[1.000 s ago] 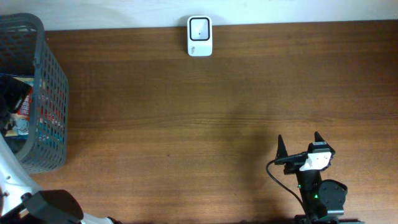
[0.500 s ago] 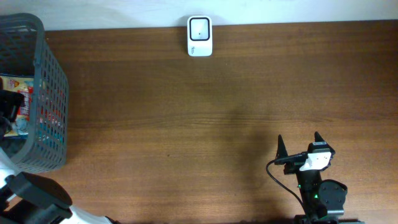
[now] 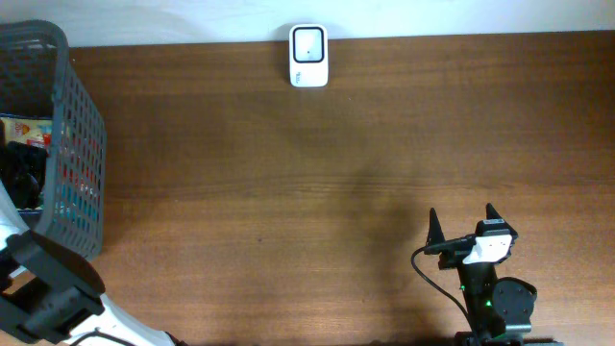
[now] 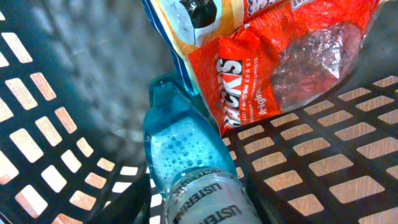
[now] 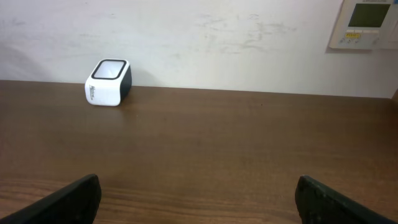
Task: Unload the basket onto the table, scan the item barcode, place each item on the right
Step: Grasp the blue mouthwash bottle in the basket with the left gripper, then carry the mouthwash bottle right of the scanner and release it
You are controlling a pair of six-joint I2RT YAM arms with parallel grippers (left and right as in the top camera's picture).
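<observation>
Inside the grey basket at the table's left edge lies a blue mouthwash bottle with a pale label. My left gripper is down in the basket, its dark jaws closing on both sides of the bottle's near end. In the overhead view the left gripper shows only as a dark shape among the basket's contents. The white barcode scanner stands at the table's far edge, also seen from the right wrist as the scanner. My right gripper rests open near the front right, holding nothing.
An orange snack bag and a yellow and blue packet lie against the bottle in the basket. The basket's slotted walls close in around my left gripper. A wall panel hangs behind the table.
My left arm has gone deeper into the basket and its jaws have narrowed from wide open around the bottle. The right arm has not moved.
</observation>
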